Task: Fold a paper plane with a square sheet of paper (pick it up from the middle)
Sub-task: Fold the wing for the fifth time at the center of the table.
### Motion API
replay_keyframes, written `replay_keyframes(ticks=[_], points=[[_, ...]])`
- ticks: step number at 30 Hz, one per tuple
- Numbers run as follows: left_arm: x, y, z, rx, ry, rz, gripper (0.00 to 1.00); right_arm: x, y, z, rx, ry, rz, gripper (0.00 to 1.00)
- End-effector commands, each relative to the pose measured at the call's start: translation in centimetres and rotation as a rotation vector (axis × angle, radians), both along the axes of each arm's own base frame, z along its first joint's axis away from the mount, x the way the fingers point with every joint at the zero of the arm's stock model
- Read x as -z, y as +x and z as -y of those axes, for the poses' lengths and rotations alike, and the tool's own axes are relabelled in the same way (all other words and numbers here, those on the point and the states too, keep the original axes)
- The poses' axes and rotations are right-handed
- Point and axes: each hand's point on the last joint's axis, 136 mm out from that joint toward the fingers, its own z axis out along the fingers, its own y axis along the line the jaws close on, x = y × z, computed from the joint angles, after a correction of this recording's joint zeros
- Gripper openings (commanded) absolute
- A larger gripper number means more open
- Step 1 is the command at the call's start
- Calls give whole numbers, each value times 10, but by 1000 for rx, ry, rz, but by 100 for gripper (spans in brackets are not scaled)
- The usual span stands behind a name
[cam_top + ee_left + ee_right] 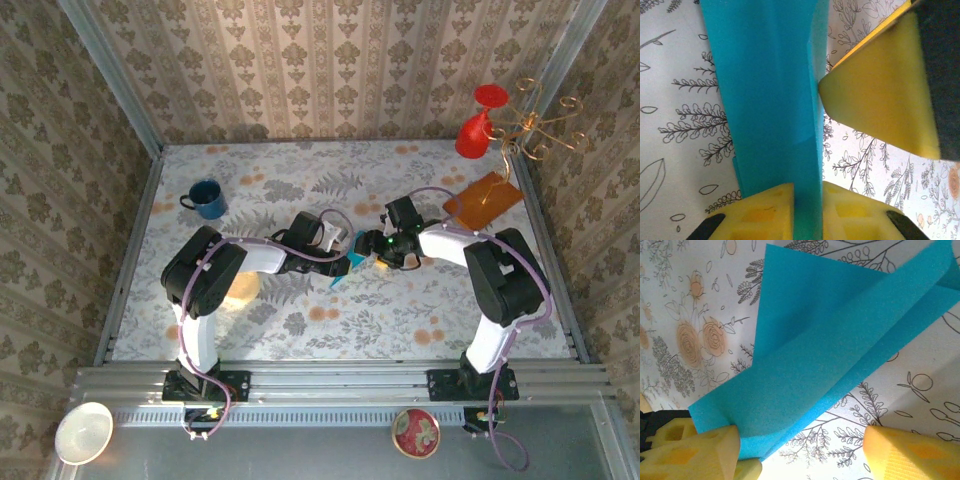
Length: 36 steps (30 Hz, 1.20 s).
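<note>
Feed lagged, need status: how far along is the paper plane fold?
Done: the teal sheet is picked up and shows a fold. In hand: left gripper jaws shut on it, right gripper open, one finger at its edge. Left: no pointed nose or wings yet.

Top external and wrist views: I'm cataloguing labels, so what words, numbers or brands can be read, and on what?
None: no words, numbers or logos can be read. The square sheet of paper is plain, the blue mug and orange-brown sheet show no marking, the tablecloth bears only floral print.

Bright, even light; soft close-range blur.
</note>
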Motion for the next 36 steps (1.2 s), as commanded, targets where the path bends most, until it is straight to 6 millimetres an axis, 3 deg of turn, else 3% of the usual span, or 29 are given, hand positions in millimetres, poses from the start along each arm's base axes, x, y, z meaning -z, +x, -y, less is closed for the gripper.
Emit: replay_keyframes(ticks=[1, 9, 16, 25, 36], points=[[0, -6, -4, -21, 22, -58, 22, 34, -5, 19, 48, -125, -75, 70], [-21, -2, -7, -54, 7, -20, 27, 47, -10, 25, 60, -168, -114, 69], [-9, -6, -14, -50, 52, -25, 28, 48, -10, 23, 57, -159, -121, 69], [-7, -11, -16, -23, 64, 11, 39, 49, -10, 21, 53, -155, -131, 69], [9, -16, -24, -6, 127, 32, 38, 52, -10, 21, 52, -159, -148, 68]])
